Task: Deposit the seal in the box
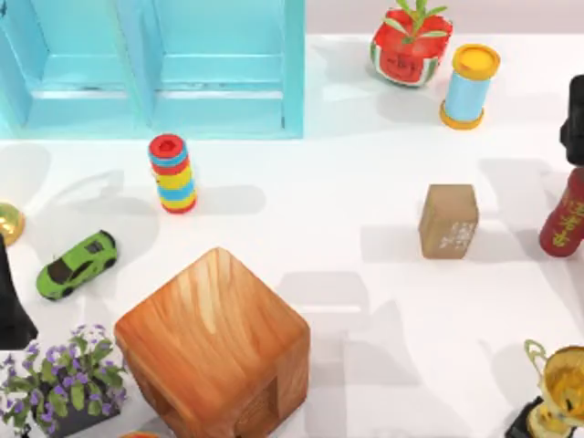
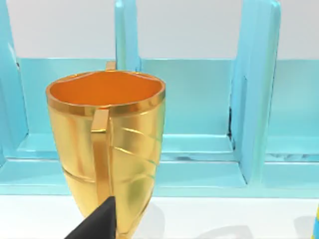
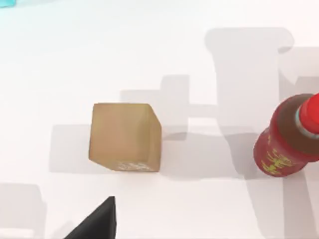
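The seal (image 1: 448, 221), a small tan-brown upright rectangular block with faint whitish markings on one face, stands on the white table (image 1: 365, 164) right of centre, free of any grip; the right wrist view looks down on it (image 3: 124, 137) with the marks low on its side. Just right of it, apart, a dark red bottle with yellow lettering (image 1: 563, 217) stands near the right edge, seen also beside the seal from the right wrist (image 3: 284, 147). The box (image 1: 155, 68), a pale turquoise open compartmented case, sits at the far left of the table, well apart from the seal. In front of it stands a multicoloured stack of rings (image 1: 172, 173). Nearer, a large glossy wooden cube (image 1: 214, 347) fills the near centre, with a green toy car (image 1: 77, 265) to its left and a pot of purple flowers (image 1: 64, 379) at the near left corner. Far right: a watermelon-patterned planter (image 1: 406, 46) and a light blue cylinder with yellow caps (image 1: 468, 87). A gold trophy (image 1: 557, 388) occupies the near right corner. The left wrist view faces a golden cup (image 2: 107, 149) with the turquoise box (image 2: 199, 114) behind it. Jaw state of left and right grippers: cannot tell.
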